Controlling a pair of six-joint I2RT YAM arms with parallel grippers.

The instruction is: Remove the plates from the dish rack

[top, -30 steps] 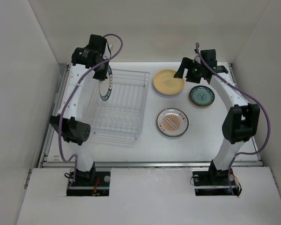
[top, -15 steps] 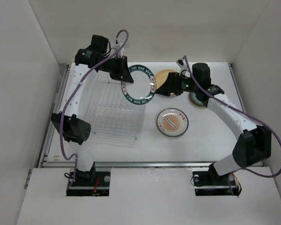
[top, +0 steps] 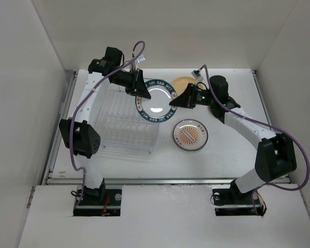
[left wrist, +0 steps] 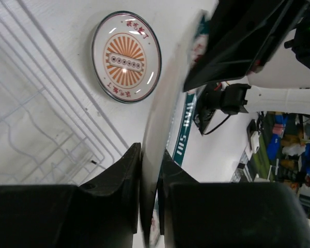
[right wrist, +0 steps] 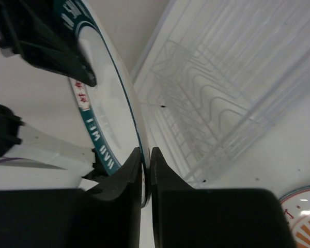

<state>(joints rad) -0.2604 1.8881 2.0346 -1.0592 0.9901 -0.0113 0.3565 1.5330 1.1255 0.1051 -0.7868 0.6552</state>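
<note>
Two grips on teal-rim plate (top: 156,102), mid-frame: L end effector (top: 143,92) clamps upper-left rim, R end effector (top: 174,102) right rim.

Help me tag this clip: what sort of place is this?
Probably a robot lab test cell, not a kitchen: white panel walls box in a table holding a dish rack and a sunburst plate.

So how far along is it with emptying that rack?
Nearly done. The sunburst plate and a yellow plate lie on the table. The teal-rimmed plate is in mid-air, pinched by both the left end effector and the right end effector. The dish rack shows no plates, so probably only setting this one down remains.
</note>
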